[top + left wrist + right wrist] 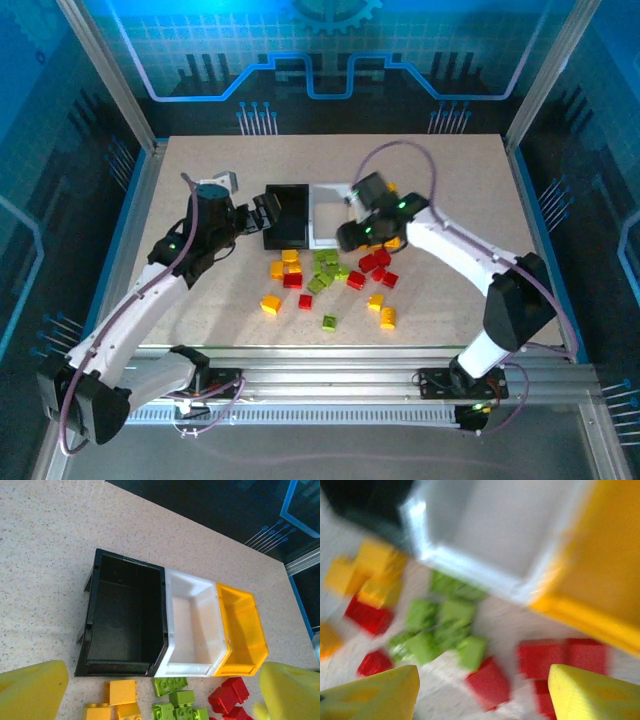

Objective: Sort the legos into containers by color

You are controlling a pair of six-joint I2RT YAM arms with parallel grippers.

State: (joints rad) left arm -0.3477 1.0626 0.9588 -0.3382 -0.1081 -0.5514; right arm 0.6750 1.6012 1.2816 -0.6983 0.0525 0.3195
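Three containers stand in a row: a black bin (118,667), a white bin (188,669) and a yellow bin (241,669), all empty as far as I can see. The legos lie loose on the table in front of them: yellow ones (284,264), a green cluster (326,270) and red ones (374,264). My left gripper (262,214) hovers open at the black bin's left side, nothing between its fingers. My right gripper (356,236) hangs open above red bricks (490,682) and green bricks (440,630), just in front of the white bin (490,525) and yellow bin (600,580).
More bricks are scattered nearer the arms: a yellow one (270,304), a red one (305,301), a green one (329,322) and two yellow ones (383,310). Bare tabletop (200,170) surrounds the bins, and metal frame rails (130,210) border it.
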